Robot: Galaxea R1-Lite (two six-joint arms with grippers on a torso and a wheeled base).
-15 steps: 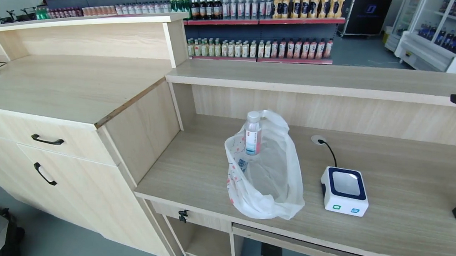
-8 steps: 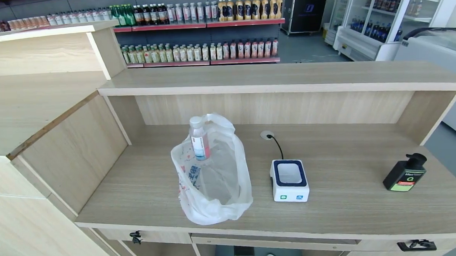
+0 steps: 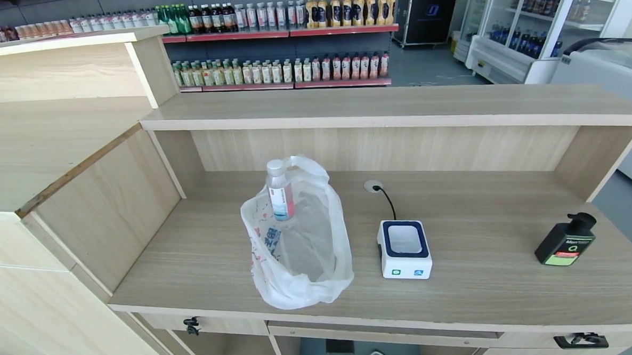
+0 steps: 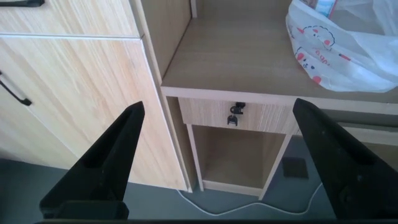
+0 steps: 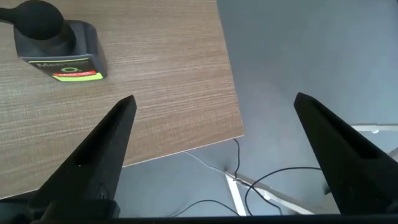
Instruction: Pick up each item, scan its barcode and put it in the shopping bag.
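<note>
Pump bottle (image 3: pixel 564 240), black and squat, stands upright near the right end of the tabletop (image 3: pixel 486 282), well apart from the scanner (image 3: pixel 404 248) and the bag (image 3: pixel 330 262), where a clear bottle (image 3: pixel 280 192) sits. The left claw (image 4: pixel 217 106) hangs released off the front-left corner, and the right claw (image 5: pixel 214 98) is spread wide by the right edge. The rigid, smooth plastic is likely weighty with liquid; gripping across the flat body, below the pump head, looks safest.

One white, translucent plastic shopping bag (image 3: pixel 266 254) sits at the centre of the head view. One clear plastic bottle with a white cap (image 3: pixel 280 192) is just above centre. One white box scanner with a dark-blue-framed window (image 3: pixel 404 248) is right of centre, and one black pump bottle with a green label (image 3: pixel 564 240) is at far right.
</note>
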